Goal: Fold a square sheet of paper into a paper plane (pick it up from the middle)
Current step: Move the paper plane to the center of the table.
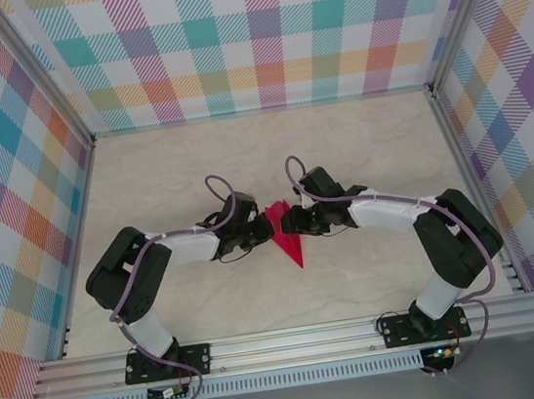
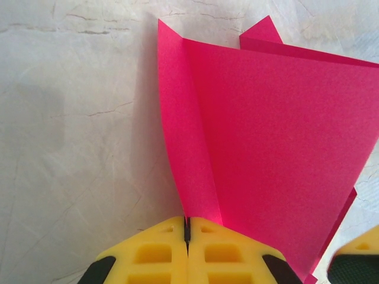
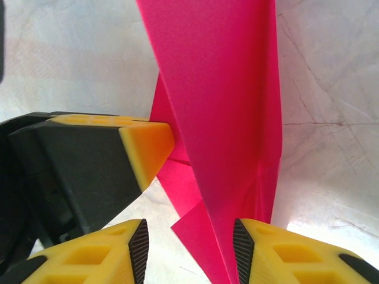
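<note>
The square sheet of paper stands folded into a narrow magenta paper plane at the table's middle, its point toward the near edge. My left gripper comes at it from the left. In the left wrist view the yellow jaws are shut on a thin edge of a raised flap of the paper. My right gripper meets it from the right. It stands open around a creased layer of the paper, which lies close to its right pad. A left finger shows beside the paper.
The marbled beige table is walled by plaid panels at the back and both sides. An aluminium rail with both arm bases runs along the near edge. The two wrists nearly touch over the paper.
</note>
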Available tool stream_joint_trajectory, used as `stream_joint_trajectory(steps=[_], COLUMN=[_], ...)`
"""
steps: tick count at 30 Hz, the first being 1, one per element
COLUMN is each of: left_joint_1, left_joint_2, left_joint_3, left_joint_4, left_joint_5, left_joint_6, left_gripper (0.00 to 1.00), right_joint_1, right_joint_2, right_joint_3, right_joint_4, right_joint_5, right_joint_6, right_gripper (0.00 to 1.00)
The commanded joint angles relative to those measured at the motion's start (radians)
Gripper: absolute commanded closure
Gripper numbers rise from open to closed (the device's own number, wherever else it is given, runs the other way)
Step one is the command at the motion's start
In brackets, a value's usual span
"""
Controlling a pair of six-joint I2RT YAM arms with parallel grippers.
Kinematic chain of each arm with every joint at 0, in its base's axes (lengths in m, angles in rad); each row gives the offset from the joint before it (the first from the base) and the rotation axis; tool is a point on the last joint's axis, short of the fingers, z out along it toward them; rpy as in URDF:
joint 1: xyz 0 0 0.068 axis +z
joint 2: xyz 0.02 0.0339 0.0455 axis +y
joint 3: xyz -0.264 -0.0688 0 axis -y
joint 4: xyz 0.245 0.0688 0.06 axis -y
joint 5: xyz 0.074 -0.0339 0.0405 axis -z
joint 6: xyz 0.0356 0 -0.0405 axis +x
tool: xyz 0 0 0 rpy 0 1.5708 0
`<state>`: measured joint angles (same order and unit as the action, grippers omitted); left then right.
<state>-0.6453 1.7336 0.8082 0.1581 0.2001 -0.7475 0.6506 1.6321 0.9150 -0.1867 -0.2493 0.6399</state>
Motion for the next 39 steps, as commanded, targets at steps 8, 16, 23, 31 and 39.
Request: stream_joint_trajectory(steps=[8,16,23,31,39], left_joint_1=[0.013,0.013,0.013,0.013,0.013], left_joint_2=[-0.017,-0.011,-0.013,-0.020,-0.024], left_joint_3=[-0.001,0.002,0.002,-0.007,-0.008], left_joint_4=[0.008,0.012,0.012,-0.001,-0.013], left_joint_5=[-0.005,0.005,0.008,-0.003,-0.011], left_joint_6=[-0.007,-0.008,-0.007,-0.006,-0.004], left_gripper=[1.00,1.00,1.00,1.00,1.00], right_joint_1=[0.042,0.076,0.093,0.102,0.114], right_joint_2=[0.043,0.066,0.098,0.094,0.125], right_joint_3=[0.019,0.021,0.055,0.074,0.115], right_joint_4=[-0.071,-0.094,-0.124,-0.138,-0.178], right_joint_5=[0.016,0.056,0.112,0.183,0.240], right_joint_6=[-0.032,-0.038,-0.044,-0.018,-0.003], right_gripper=[0.53,0.50,0.50,0.63,0.76])
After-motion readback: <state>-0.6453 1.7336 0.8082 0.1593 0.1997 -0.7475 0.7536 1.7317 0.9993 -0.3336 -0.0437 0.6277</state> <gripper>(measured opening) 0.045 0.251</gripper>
